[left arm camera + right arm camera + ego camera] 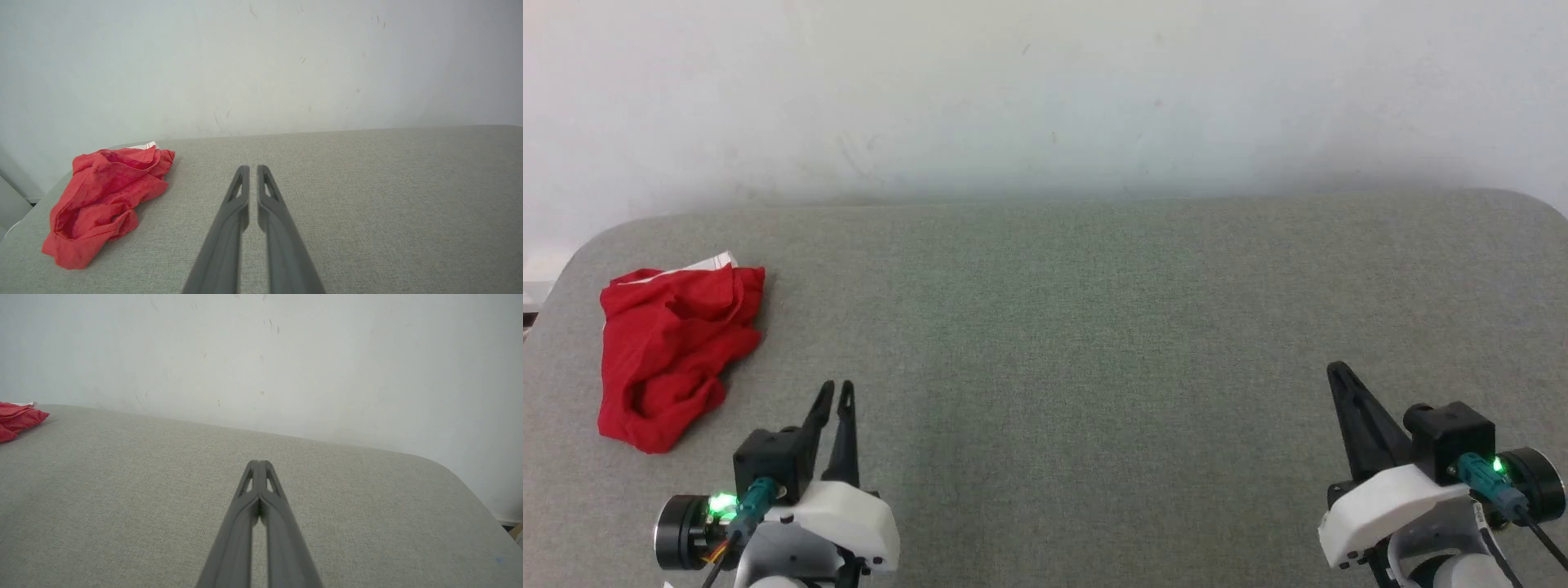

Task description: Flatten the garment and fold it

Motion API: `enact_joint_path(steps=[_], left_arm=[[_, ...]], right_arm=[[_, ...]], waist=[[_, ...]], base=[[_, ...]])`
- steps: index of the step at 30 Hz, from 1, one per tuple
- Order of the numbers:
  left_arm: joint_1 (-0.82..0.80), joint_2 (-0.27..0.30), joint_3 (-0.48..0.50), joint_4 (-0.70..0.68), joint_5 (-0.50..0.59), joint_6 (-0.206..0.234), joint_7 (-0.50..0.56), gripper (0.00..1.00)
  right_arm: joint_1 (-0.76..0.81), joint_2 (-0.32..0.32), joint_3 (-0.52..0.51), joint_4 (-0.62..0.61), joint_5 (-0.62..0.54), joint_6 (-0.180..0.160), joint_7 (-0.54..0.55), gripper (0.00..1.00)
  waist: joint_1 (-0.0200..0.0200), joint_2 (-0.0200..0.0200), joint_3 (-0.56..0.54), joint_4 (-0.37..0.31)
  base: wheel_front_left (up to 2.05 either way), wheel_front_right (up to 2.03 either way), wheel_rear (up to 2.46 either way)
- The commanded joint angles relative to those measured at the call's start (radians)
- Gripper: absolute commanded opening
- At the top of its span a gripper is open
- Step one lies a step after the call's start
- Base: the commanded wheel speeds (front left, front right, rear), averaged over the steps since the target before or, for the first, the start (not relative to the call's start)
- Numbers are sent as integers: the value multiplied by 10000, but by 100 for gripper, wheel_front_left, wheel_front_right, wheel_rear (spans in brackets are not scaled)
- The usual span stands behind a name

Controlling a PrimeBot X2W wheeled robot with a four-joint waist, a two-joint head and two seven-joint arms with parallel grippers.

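Plainly, the garment [674, 355] lies crumpled at the far left of the grey cloth-covered surface [1094, 327], bunched so that it shows red fabric and 1 sliver of white trim [715, 261] at its far edge. It sits close to the surface's rounded far-left corner and touches neither arm.

The left gripper [838, 388] hovers near the front edge, just right of the garment and apart from it. Its 2 dark fingers are drawn together to a thin slit and hold nothing. The right gripper [1337, 371] is well across the surface on the other side, fingers pressed together and empty.

The head view gives both wrists, each with a green light glowing (the wrist views cannot see these), and the full width of the surface from corner to corner. The left wrist view brings the garment [106, 200] closest: gathered folds, a hollow at its middle, the white trim tucked behind it against the pale wall [261, 61]. The right wrist view catches just a red edge of the garment [18, 418] at its left border, but it shows the rounded far-right corner [449, 469] best, with a dark strip of floor beyond it.

Between the garment and the right gripper the grey surface lies flat and open, bounded at the back by the scuffed wall
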Motion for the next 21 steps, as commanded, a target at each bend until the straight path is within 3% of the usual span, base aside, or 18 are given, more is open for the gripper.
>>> enact_joint_path(steps=[1,2,21], left_arm=[[2,0,-4,2,-2,3,-5,0],[2,0,-6,4,-2,3,-6,100],[15,-4,-189,172,-148,144,-376,100]], right_arm=[[3,-2,0,3,4,0,-5,0],[4,-4,0,5,6,0,-6,100],[29,3,-23,55,135,-3,-375,100]], waist=[[0,0,1,0],[0,0,1,0],[0,0,19,32]], base=[[0,0,0],[0,0,0],[0,0,0]])
